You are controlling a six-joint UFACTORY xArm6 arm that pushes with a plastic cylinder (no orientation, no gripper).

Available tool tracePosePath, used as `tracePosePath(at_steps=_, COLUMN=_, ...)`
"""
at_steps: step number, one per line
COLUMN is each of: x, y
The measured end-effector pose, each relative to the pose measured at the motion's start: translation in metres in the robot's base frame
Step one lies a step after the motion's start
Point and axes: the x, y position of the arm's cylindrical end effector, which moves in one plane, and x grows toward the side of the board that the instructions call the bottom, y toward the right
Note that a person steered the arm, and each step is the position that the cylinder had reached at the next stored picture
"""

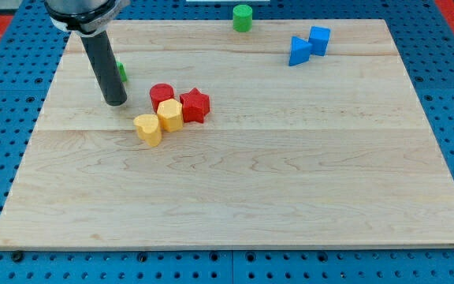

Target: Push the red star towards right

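The red star (195, 105) lies on the wooden board's upper left part. A red round block (161, 95) sits just to its left, touching or nearly touching it. A yellow block (170, 115) touches the star's lower left side, and a yellow heart (147, 128) lies left of that. My tip (116, 101) rests on the board to the left of this cluster, a short gap from the red round block.
A green block (121, 72) is partly hidden behind the rod. A green cylinder (243, 17) stands at the board's top edge. Two blue blocks (299, 51) (319, 39) sit together at the upper right.
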Motion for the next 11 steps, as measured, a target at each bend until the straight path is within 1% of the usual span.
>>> tracePosePath(at_steps=2, x=0.0, y=0.002)
tracePosePath(at_steps=3, x=0.008, y=0.022)
tracePosePath(at_steps=4, x=0.037, y=0.037)
tracePosePath(at_steps=5, x=0.019, y=0.062)
tracePosePath(at_steps=6, x=0.017, y=0.113)
tracePosePath(at_steps=7, x=0.017, y=0.151)
tracePosePath(at_steps=8, x=0.017, y=0.17)
tracePosePath(at_steps=10, x=0.002, y=0.237)
tracePosePath(at_steps=11, x=-0.015, y=0.243)
